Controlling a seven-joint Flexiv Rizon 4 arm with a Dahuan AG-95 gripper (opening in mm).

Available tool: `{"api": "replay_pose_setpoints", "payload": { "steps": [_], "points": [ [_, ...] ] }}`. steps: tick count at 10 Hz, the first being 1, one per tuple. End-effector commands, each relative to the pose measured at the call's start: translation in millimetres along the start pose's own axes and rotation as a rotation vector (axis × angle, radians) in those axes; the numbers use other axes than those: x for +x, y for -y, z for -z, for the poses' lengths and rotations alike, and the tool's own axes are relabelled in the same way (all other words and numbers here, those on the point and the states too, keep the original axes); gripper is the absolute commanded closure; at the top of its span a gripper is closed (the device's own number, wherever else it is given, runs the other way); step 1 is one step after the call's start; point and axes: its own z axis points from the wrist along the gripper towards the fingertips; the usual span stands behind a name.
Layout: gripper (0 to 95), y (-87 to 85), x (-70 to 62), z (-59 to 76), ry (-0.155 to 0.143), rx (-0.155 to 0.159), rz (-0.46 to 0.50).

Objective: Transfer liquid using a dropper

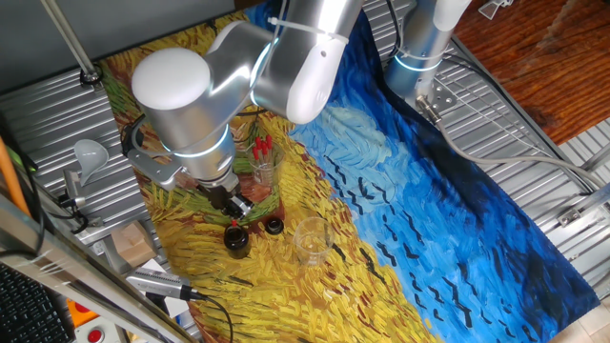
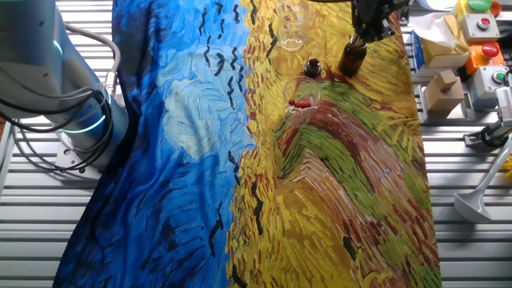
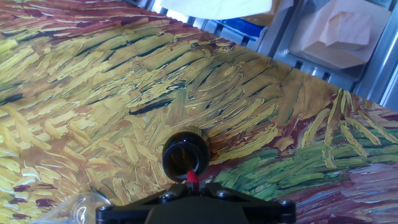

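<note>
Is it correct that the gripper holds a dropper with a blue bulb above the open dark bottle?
Not quite: the bulb is red, not blue. The hand view shows the dropper in the gripper, its tube inside the open dark bottle.

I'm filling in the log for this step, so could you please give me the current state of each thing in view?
Gripper: above the bottle, shut on the dropper.
Dropper: held upright, red bulb up, tube in the bottle.
Brown bottle: upright, uncapped.
Bottle cap: off, lying on the cloth beside the bottle.
Beaker of spare droppers: upright.
Empty beaker: upright, no liquid visible.
</note>
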Motion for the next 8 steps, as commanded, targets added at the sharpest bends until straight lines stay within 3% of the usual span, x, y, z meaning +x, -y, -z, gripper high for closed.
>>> {"api": "replay_pose_setpoints", "payload": {
  "steps": [1,2,3,7,8],
  "points": [
    [57.0,0.0,0.2,-0.1,0.001,-0.002,0.007],
    [57.0,0.0,0.2,-0.1,0.001,-0.002,0.008],
    [38.0,0.0,0.1,-0.1,0.001,-0.002,0.01],
    [38.0,-1.9,1.5,6.7,0.002,-0.005,0.028],
    [57.0,-2.0,1.6,7.2,0.005,-0.005,0.03]
  ]
}}
